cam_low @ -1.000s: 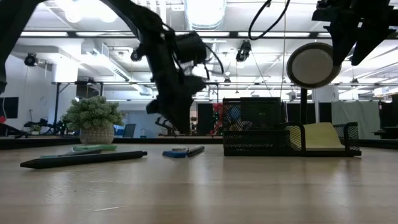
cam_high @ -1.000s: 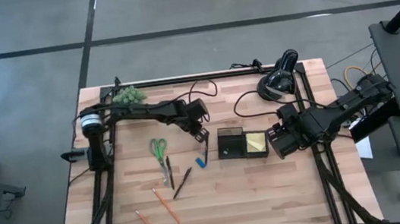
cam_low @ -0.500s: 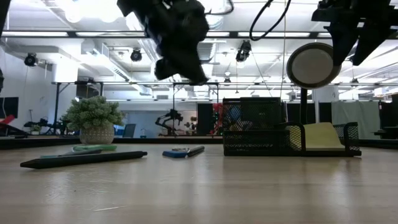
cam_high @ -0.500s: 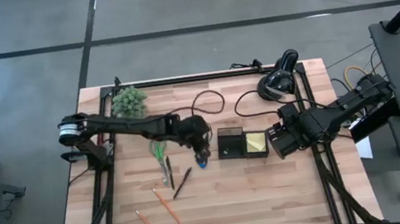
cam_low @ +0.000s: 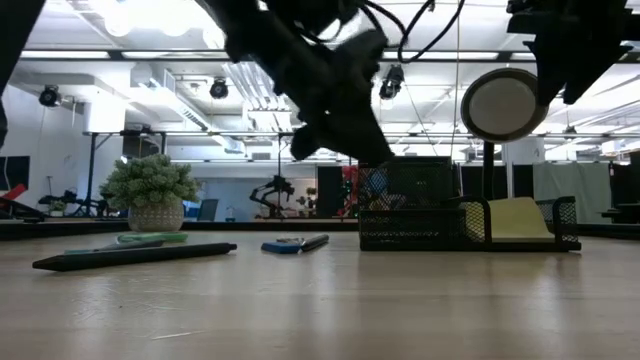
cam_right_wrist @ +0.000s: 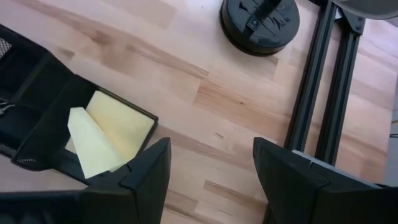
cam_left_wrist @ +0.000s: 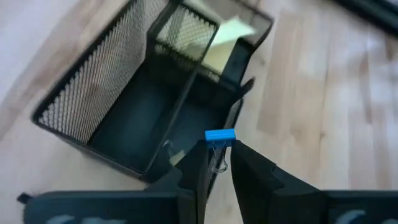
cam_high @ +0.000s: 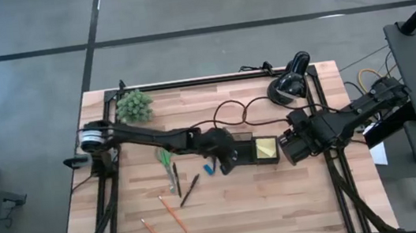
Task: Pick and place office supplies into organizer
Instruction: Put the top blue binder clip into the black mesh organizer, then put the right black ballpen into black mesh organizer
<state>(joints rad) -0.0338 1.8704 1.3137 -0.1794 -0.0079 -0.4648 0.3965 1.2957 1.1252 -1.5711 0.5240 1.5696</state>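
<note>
The black mesh organizer (cam_high: 242, 150) stands mid-table, with a yellow sticky-note pad (cam_high: 266, 148) in its right compartment. My left gripper (cam_high: 228, 159) hangs at the organizer's left edge, shut on a small blue binder clip (cam_left_wrist: 219, 135). Another blue piece (cam_high: 209, 167) lies on the wood beside a dark pen (cam_high: 190, 189). Green-handled scissors (cam_high: 165, 154) and two orange pencils (cam_high: 174, 214) lie further left. My right gripper (cam_right_wrist: 211, 180) is open, in the air right of the organizer, with nothing between its fingers. My left gripper pinches the clip's wire handles (cam_left_wrist: 219, 160) between its two fingers. The blue body sticks out past the fingertips. The fingers slant down toward the organizer from the table's left. The clip is lifted clear of the table, in front of the organizer's open compartment (cam_left_wrist: 146, 121).
A black desk lamp (cam_high: 289, 79) stands at the far right, my arms' cables looping in the air behind the organizer. A green bushy plant (cam_high: 134, 104) sits at the far left. Another dark pen (cam_high: 176, 178) lies by the scissors. Bare wood lies near the front right.
My left gripper has swung from behind the blue piece toward the table's near edge, then rightward to the organizer's left edge, rising a little and tipping less steeply downward. The right arm has kept still.
</note>
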